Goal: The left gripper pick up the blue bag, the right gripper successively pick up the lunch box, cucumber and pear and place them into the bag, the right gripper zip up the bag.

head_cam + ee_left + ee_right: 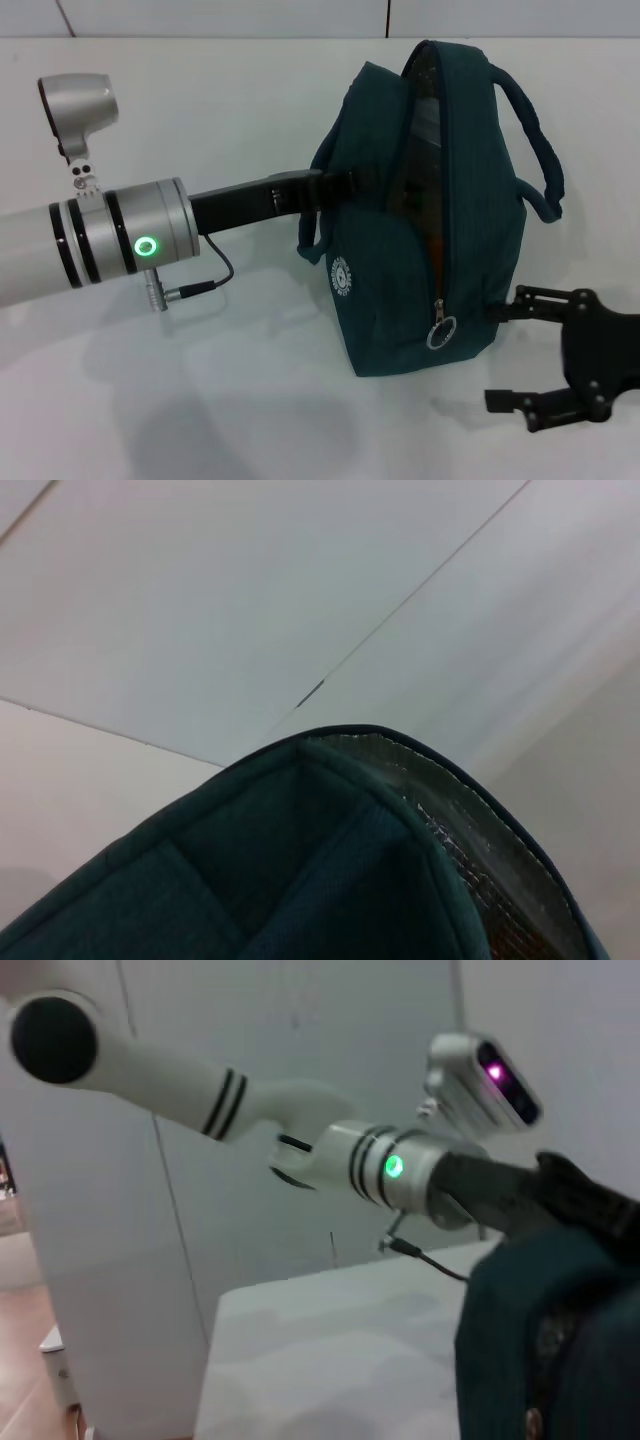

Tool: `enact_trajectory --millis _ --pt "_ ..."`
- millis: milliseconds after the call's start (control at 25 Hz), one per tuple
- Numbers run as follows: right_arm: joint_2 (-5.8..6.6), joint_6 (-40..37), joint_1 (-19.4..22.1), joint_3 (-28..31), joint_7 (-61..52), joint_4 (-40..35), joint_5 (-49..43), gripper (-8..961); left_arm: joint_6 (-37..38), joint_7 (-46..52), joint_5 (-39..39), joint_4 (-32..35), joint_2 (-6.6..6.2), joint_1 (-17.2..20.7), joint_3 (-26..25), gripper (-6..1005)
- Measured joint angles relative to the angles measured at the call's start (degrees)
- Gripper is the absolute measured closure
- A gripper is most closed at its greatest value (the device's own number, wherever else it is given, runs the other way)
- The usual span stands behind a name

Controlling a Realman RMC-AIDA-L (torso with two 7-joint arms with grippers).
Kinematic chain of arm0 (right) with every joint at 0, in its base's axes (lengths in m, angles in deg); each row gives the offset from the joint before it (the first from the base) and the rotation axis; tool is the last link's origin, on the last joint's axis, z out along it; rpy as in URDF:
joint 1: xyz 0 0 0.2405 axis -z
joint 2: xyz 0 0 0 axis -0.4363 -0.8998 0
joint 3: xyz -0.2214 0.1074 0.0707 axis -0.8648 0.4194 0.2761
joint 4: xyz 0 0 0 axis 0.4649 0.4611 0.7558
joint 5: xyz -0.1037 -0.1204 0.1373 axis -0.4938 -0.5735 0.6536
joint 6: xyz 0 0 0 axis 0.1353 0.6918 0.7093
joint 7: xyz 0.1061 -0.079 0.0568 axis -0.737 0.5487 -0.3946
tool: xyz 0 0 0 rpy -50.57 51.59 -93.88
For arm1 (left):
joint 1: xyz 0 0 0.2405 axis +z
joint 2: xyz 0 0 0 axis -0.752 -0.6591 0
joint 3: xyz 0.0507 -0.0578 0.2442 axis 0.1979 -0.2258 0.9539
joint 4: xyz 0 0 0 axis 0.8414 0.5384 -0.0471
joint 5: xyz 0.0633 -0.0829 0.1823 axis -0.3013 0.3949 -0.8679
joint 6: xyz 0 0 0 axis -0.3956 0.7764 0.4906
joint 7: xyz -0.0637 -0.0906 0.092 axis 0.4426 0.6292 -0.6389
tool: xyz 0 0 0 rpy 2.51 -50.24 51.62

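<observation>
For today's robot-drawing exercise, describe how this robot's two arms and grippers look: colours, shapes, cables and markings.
The left arm is a silver cylinder with black rings, a glowing green ring light, a thin black cable and a rounded silver camera housing. Its left gripper is a black bar. The right gripper is black, with jointed linkage fingers.

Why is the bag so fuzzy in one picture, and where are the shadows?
In the right wrist view the blue bag sits very close and looks soft and blurred; in the head view it is sharp and casts a faint shadow on the white table; the left wrist view shows its silver lining glinting.
</observation>
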Motion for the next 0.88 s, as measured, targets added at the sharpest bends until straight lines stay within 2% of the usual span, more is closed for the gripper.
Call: enact_trajectory --millis 320,520,720,880 --pt "-0.35 5.33 -2.27 -4.56 1.11 4.89 2.21 62 0.05 0.0 0.03 0.0 0.0 -0.21 0.12 967" --pt "-0.42 7.52 -2.48 -9.07 1.53 5.2 5.67 63 0.08 0.0 0.04 0.0 0.0 -0.11 0.13 968" --pt "-0.45 11.19 -3.08 -16.17 1.77 5.34 10.38 63 0.1 0.0 0.04 0.0 0.01 -0.2 0.14 967" --pt "-0.44 13.6 -3.14 -18.3 1.79 5.36 11.61 64 0.11 0.0 0.04 0.0 0.0 -0.11 0.08 967"
